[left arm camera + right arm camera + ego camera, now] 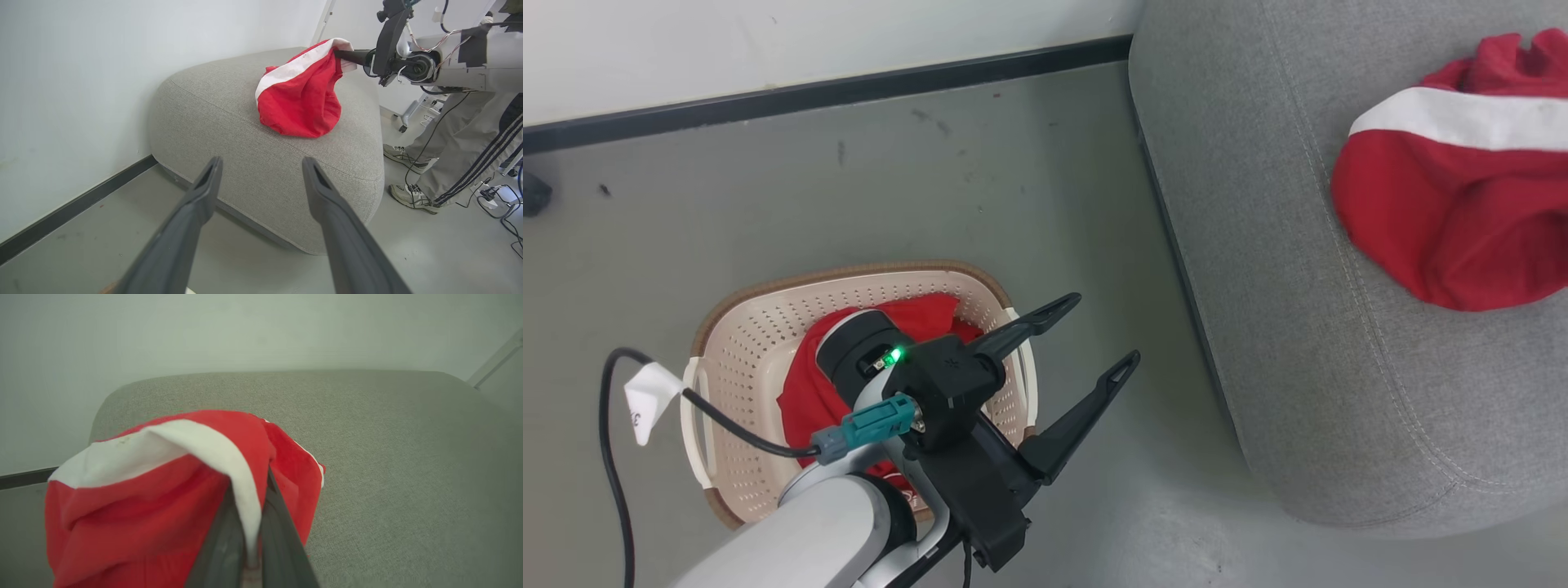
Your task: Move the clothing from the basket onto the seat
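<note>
Right wrist view: right fingers point(280, 547) pinch a red garment point(135, 514) by its white band, bulk resting on the seat point(388, 457) clear of its edges — likely ready for release; left fingers point(1078, 425) gape wide above the basket point(760, 327) — second garment point(809, 392) inside.

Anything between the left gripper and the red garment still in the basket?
Nothing visible lies on the red garment in the basket. The open left gripper hangs over the basket's right rim, fingers pointing toward the seat, away from it. Its own wrist hides part of the garment in the head view.
</note>
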